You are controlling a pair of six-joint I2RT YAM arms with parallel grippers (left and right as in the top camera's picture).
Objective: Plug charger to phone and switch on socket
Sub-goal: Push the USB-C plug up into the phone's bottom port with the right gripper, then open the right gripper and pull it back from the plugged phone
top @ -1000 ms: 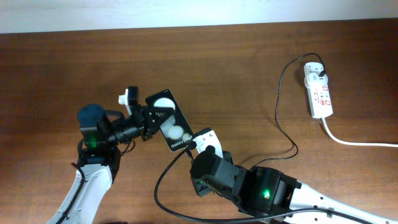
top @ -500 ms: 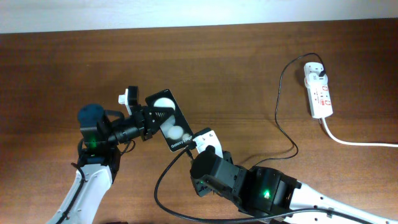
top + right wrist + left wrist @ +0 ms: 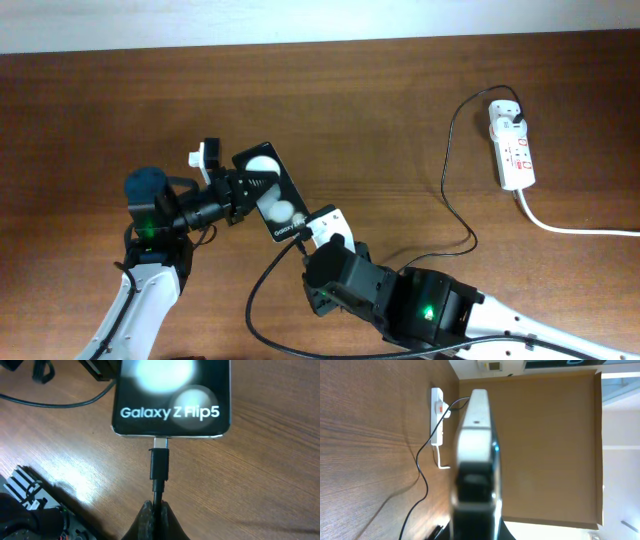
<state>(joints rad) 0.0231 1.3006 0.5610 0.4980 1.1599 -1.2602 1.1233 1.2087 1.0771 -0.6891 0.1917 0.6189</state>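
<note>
Nudged closer, charger [image 3: 160,462] seemingly meets phone [image 3: 172,412].

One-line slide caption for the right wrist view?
Right gripper pinches the charger cable, connector tip at the phone port.

Bare table [image 3: 380,110] lies open between phone [image 3: 270,192] and socket [image 3: 512,148], reachable from the far edge; the charger [image 3: 445,180] snakes across it left of the socket; the white cord [image 3: 590,231] bars the right side; left gripper [image 3: 245,186] and right gripper [image 3: 315,233] crowd the phone, with cable slack looped just beside it.
</note>
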